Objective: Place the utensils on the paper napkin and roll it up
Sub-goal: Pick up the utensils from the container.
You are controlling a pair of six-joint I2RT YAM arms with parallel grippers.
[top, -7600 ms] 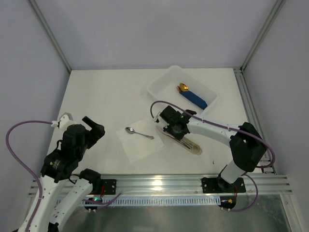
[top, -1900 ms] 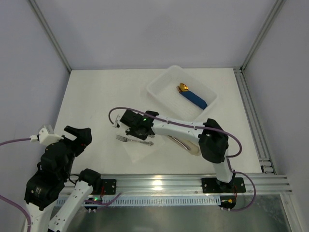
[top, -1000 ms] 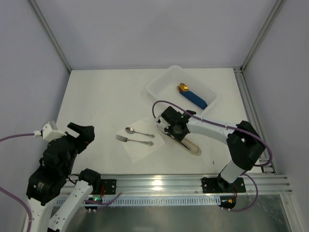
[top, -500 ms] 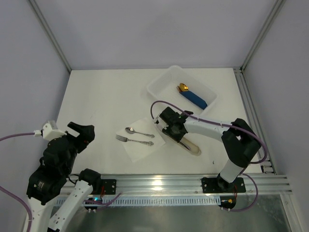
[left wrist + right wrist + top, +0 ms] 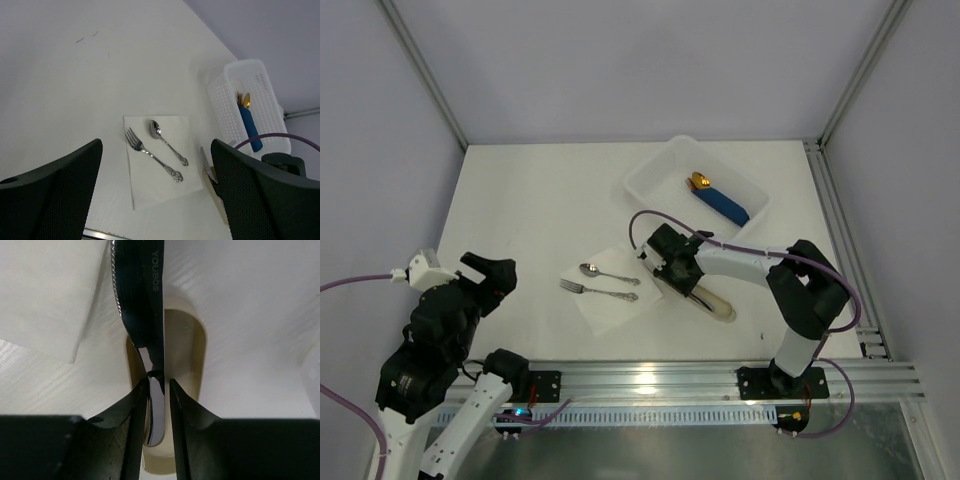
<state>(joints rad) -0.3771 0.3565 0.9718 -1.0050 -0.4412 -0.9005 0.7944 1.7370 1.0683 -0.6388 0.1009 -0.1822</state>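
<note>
The paper napkin [image 5: 612, 300] lies flat near the front of the table, with a silver spoon [image 5: 608, 273] and a silver fork [image 5: 598, 291] side by side on it. The left wrist view shows the same spoon [image 5: 167, 143] and fork [image 5: 152, 160] on the napkin [image 5: 150, 187]. A knife [image 5: 140, 290] lies in a beige sleeve [image 5: 192, 355] just right of the napkin. My right gripper [image 5: 158, 381] straddles the knife's handle, its fingers [image 5: 131, 412] narrowly apart, with a sliver of sleeve showing on the right side. My left gripper [image 5: 157, 200] hangs wide open and empty, high above the table's front left.
A white plastic tray [image 5: 655, 175] stands at the back right, holding a blue-handled gold-tipped piece [image 5: 720, 203]. The beige sleeve [image 5: 718, 305] runs diagonally toward the front right. A metal rail [image 5: 650, 378] edges the table's near side.
The fork was laid on the napkin beside the spoon. Since then the right gripper has gone back over the sleeve and edged slightly left along it, its elbow swinging inward. The left arm rose a little.
</note>
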